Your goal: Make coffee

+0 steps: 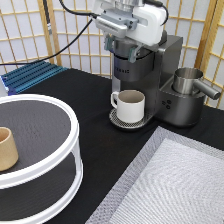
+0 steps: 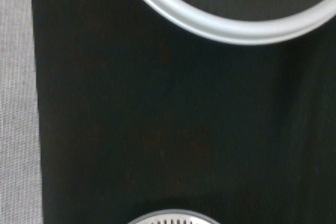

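- Exterior view: the claw (image 1: 127, 47) hangs at the top centre of the frame, right above the coffee machine (image 1: 150, 75), its white body covering the machine's top.
- Its dark fingers point down at the machine's head; they stand partly apart, but I cannot tell whether anything sits between them.
- The coffee pod does not show anywhere in this view, so its place cannot be told.
- A white mug (image 1: 130, 105) with a handle stands upright on the round drip tray (image 1: 120, 122) under the machine's spout, just below the claw.
- A steel jug (image 1: 189, 80) sits on the machine's side, toward the frame's right edge.
- At lower left a white 2-tier round stand (image 1: 50, 165) holds a tan handleless cup (image 1: 7, 148) on its upper level, well apart from the machine.
- A grey mesh mat (image 1: 175, 185) fills the lower right, and a blue ribbed object (image 1: 32, 75) lies at the left edge on the black bench (image 1: 85, 95).
- A wooden lattice screen (image 1: 75, 30) closes the background.
- Wrist view: mostly a dark surface (image 2: 180, 125), with a curved silver rim (image 2: 240, 32) at the upper edge.
- Another silver arc (image 2: 172, 217) peeks in at the bottom, and a grey strip (image 2: 15, 125) runs down the left side.
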### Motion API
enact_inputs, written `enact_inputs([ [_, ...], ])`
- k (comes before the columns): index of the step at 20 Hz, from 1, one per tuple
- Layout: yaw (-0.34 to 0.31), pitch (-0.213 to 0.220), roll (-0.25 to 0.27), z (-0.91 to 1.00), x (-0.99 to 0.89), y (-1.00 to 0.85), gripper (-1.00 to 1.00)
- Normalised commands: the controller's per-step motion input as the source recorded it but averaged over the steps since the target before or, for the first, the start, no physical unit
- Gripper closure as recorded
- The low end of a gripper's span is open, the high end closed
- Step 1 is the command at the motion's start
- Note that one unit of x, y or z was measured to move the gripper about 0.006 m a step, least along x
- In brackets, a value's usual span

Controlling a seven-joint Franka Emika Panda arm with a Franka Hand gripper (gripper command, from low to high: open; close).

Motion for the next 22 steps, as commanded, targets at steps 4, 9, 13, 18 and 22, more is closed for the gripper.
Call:
enact_inputs([
  [4, 0.015, -0.045, -0.080, -0.82, -0.14, -0.17, -1.00],
  [9, 0.003, -0.048, -0.045, -0.95, -0.17, -0.20, -1.00],
  [13, 0.008, -0.023, -0.033, -1.00, -0.14, -0.13, -1.00],
  [18, 0.001, -0.009, -0.126, -0.80, -0.17, 0.30, -1.00],
  [22, 0.051, -0.025, -0.120, 0.50, -0.52, -0.01, -1.00],
])
